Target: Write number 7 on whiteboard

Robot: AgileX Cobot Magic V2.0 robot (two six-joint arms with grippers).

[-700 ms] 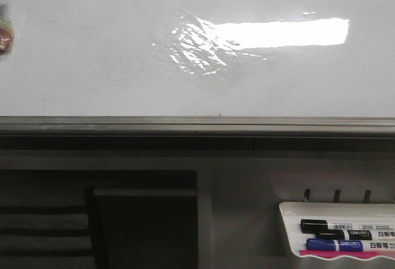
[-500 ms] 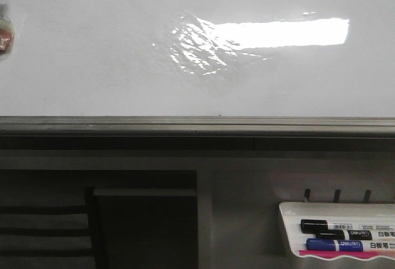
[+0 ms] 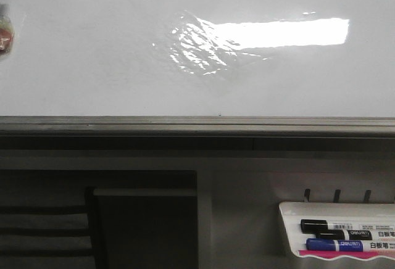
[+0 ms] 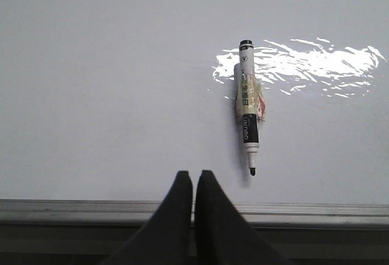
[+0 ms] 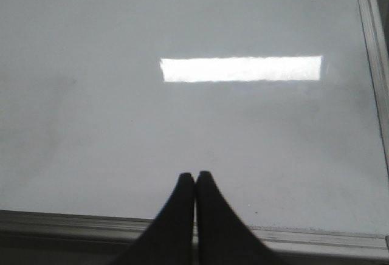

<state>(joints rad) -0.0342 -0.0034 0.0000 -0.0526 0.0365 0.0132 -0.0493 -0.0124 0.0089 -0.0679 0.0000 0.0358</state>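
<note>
We face the whiteboard [image 3: 92,53], and its surface is blank: no number 7 shows on it in any view, so the writing has not begun. Our left gripper [image 4: 193,177] has its fingers pressed together with nothing between them, and our right gripper [image 5: 195,177] is likewise closed and empty. Both sit low, near the board's grey lower rail [image 3: 197,123].

A marker [image 4: 247,107] hangs upright on the board in the left wrist view, uncapped tip pointing down, a taped label around its middle, apparently stuck there by a magnet. It lies just to the right of the left fingers and apart from them. More markers lie in the white tray [image 3: 290,226] at the lower right, below the rail.

The first hazard, as we judge it, is reaching for the marker with closed fingers: we would knock it loose or smear its bare tip across the board. A grasp on the bulky tape could also sit crooked, tilting the tip and spoiling the stroke. The glare patch [image 3: 203,44] may hide thin ink, so we could misjudge whether a line has taken.
</note>
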